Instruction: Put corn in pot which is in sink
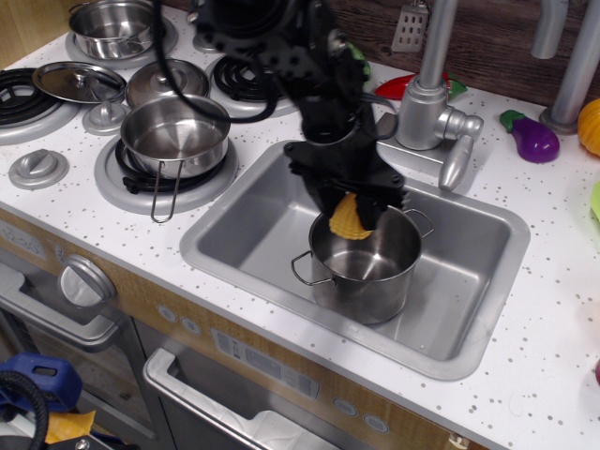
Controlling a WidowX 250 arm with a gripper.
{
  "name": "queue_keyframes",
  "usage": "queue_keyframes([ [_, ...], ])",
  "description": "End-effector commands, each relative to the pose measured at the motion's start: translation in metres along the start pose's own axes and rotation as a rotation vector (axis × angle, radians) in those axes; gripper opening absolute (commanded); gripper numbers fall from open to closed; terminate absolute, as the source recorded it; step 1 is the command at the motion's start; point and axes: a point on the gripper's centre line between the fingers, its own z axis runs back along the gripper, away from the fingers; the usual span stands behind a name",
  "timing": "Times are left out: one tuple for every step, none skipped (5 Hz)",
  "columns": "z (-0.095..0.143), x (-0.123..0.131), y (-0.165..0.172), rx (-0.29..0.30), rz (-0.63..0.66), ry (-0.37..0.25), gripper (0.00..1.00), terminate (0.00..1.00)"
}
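My gripper point(350, 214) is shut on the corn point(347, 218), a small yellow-orange ridged toy piece. It holds the corn just over the far-left rim of the pot point(364, 265), at the pot's mouth. The pot is a tall shiny steel cylinder with two wire loop handles and stands upright in the middle of the grey sink point(253, 220). The arm reaches down from the upper left and hides part of the sink's back edge.
A steel pan with a long wire handle point(175, 137) sits on a burner left of the sink. The faucet point(433, 94) stands behind the sink. A purple eggplant toy point(531, 137) and a red toy point(401, 86) lie behind it. Lids and a small pot point(114, 28) are at the far left.
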Motion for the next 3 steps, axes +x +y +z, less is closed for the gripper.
queue_keyframes([
  [0.0159, 0.0119, 0.0032, 0.003, -0.005, -0.074, 1.0, 0.0],
  [0.0159, 0.0119, 0.0032, 0.003, -0.005, -0.074, 1.0, 0.0],
  [0.0159, 0.0119, 0.0032, 0.003, -0.005, -0.074, 1.0, 1.0],
])
